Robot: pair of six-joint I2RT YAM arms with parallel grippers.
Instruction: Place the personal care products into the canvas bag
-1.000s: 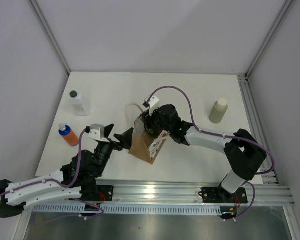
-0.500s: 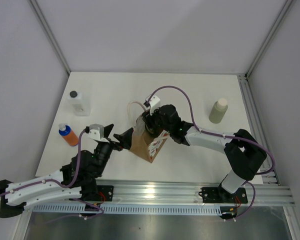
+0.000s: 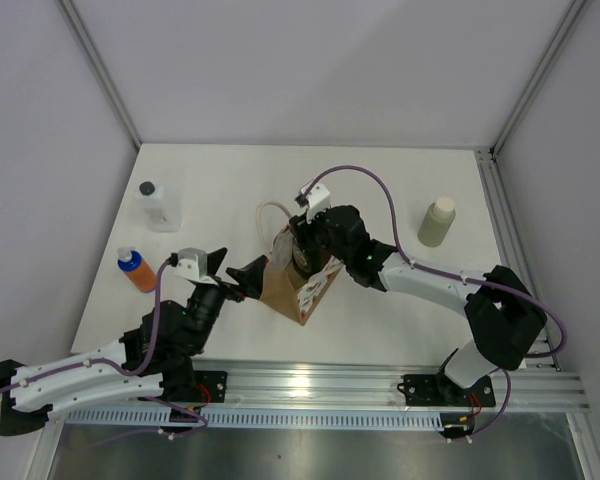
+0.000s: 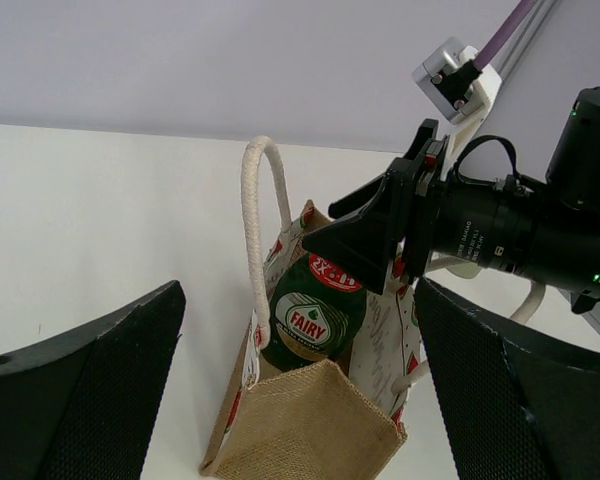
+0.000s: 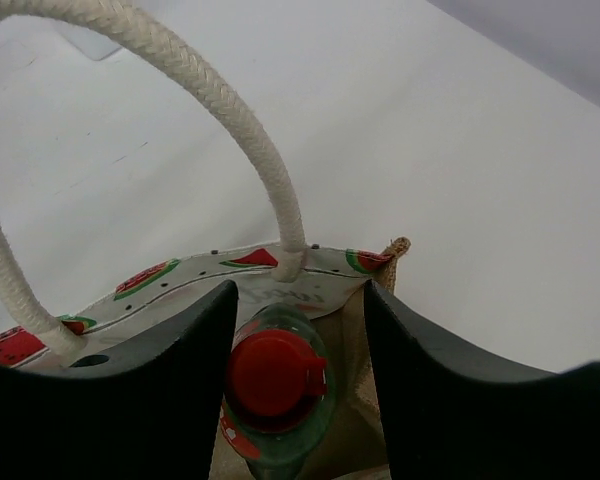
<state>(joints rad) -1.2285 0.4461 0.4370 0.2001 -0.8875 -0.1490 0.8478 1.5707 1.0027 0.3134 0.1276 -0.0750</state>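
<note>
Bright, even, diffuse overhead light, only faint soft shadows on white table (image 3: 230, 180). Slight glare on metal rail (image 3: 330, 385). My right fingers (image 5: 130, 400) close-up, dark, sharp edges.

Bottles: four – clear bottle (image 3: 158, 205), orange bottle (image 3: 137, 270), olive-green bottle (image 3: 437, 221), and dark bottle (image 5: 277, 385) between the right gripper's (image 5: 300, 290) fingers
Canvas bag (image 3: 285, 292): one
Rope handles (image 4: 252, 230): two
Grippers: two, counting the left gripper (image 4: 298, 288)
</note>
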